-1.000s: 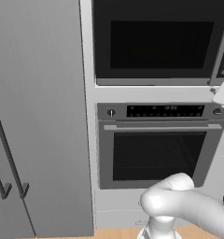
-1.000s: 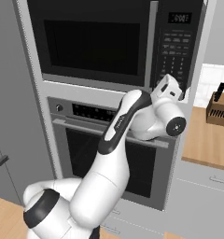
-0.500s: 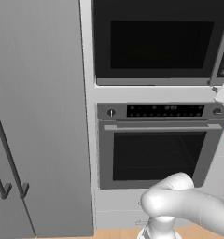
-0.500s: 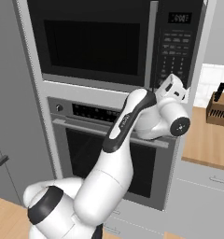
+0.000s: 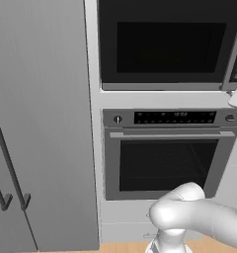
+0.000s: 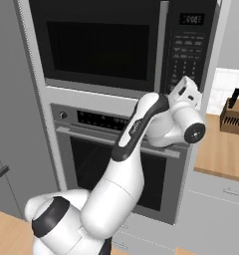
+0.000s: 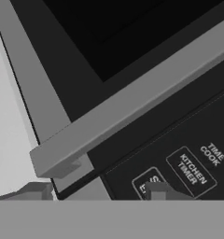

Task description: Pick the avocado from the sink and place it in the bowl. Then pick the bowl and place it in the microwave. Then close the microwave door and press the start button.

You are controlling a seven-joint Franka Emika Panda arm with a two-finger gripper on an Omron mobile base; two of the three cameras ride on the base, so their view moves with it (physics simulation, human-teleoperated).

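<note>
Since the hand (image 6: 177,88) has crept up and in toward the keypad (image 6: 187,55) over the last second, we judge that we are at the task's final step, the start press. The microwave door (image 5: 165,47) sits flush and shut against the microwave (image 6: 99,45), which is built in directly above the oven (image 5: 165,158). Its window is too dark for us to tell what lies behind it. The base has not shifted; only the arm has moved.

From the hand view, our fingertips (image 7: 163,190) stand apart with nothing between them, though closer together than a second ago, so we call the hand partly open and empty. One tip sits right in front of a button (image 7: 149,179) at the lower corner of the keypad. Its lettering is cut off, so we cannot say for sure that it is start. The buttons just beside it read kitchen timer and time cook.

For room, the door handle (image 7: 132,107) runs as a raised grey bar just beside the keypad, and the other fingertip is near its lower end. That is the edge we think we could catch if the hand drifts sideways. Off to the right, the tabletop (image 6: 221,154) with its knife block (image 6: 232,117) is well apart from the arm. Straight ahead toward the keypad nothing stands in the way.
</note>
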